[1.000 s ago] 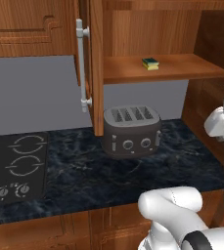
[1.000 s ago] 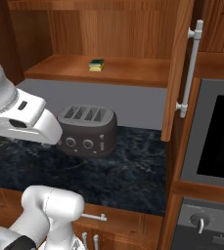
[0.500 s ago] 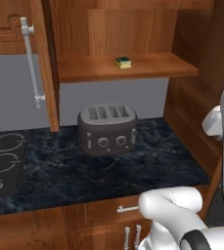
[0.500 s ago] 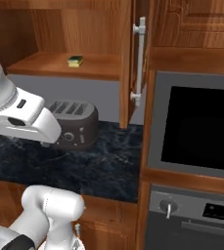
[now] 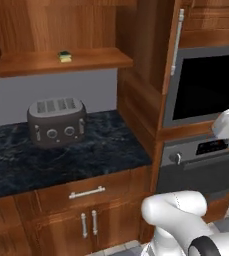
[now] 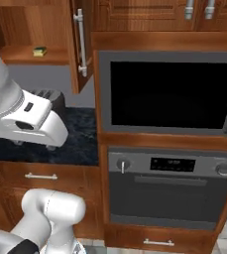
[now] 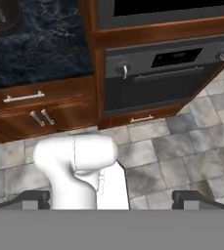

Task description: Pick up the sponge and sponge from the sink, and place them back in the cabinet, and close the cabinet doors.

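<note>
One sponge (image 5: 64, 56) lies on the cabinet (image 5: 61, 30) shelf, near its middle, green face up; the right base view shows it (image 6: 39, 50) small and far off at the upper left. The shelf stands open to view. One door (image 6: 80, 44) hangs open, edge-on in the right base view, its silver handle (image 6: 80, 42) facing the camera; in the left base view the same door (image 5: 173, 45) is seen at the right of the shelf, beside the dark oven window. The other door is cut off at the left edge of the left base view.

The toaster (image 5: 56, 121) sits on the dark counter (image 5: 86, 155) below the shelf; in the right base view the arm hides most of it (image 6: 48, 94).

The hand (image 7: 111, 197) shows in the hand view as two dark fingertips (image 7: 33, 197) far apart at the bottom, spread wide with nothing between them, looking down at the tiled floor (image 7: 182, 146), the oven (image 7: 157, 73) and lower drawers. The right base view also shows the white hand, with the fingertips just peeking out below it.
</note>
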### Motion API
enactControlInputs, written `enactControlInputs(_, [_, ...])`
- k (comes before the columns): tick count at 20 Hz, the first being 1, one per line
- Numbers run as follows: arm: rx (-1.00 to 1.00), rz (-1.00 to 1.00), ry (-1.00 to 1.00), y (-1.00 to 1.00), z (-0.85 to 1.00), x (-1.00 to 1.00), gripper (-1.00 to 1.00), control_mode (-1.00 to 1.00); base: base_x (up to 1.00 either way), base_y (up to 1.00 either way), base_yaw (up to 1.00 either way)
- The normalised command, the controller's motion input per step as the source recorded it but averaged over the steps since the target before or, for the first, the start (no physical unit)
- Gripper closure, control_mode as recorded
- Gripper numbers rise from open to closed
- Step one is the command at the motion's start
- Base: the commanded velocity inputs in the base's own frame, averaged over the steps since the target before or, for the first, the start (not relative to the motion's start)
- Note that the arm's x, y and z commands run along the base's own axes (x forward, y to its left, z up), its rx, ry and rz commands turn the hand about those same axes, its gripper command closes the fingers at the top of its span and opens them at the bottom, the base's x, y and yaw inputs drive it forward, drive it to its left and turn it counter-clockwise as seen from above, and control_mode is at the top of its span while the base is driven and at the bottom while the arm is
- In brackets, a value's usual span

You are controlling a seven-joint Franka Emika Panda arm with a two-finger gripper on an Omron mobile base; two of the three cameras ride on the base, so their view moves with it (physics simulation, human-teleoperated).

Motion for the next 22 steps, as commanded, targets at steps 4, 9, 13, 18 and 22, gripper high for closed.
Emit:
enactControlInputs(4, [0.00,0.00,0.00,0.00,0.00,0.00,-1.00,1.00,-0.04,0.00,-0.63])
enactControlInputs(9, [0.00,0.00,0.00,0.00,0.00,0.00,-1.00,1.00,0.00,0.00,-0.73])
enactControlInputs(13, [0.00,0.00,0.00,0.00,0.00,0.00,-1.00,1.00,0.00,0.00,-0.81])
enactControlInputs(18, [0.00,0.00,0.00,0.00,0.00,0.00,-1.00,1.00,0.00,0.00,-0.79])
enactControlInputs(22, [0.00,0.00,0.00,0.00,0.00,0.00,-1.00,1.00,0.05,0.00,-0.74])
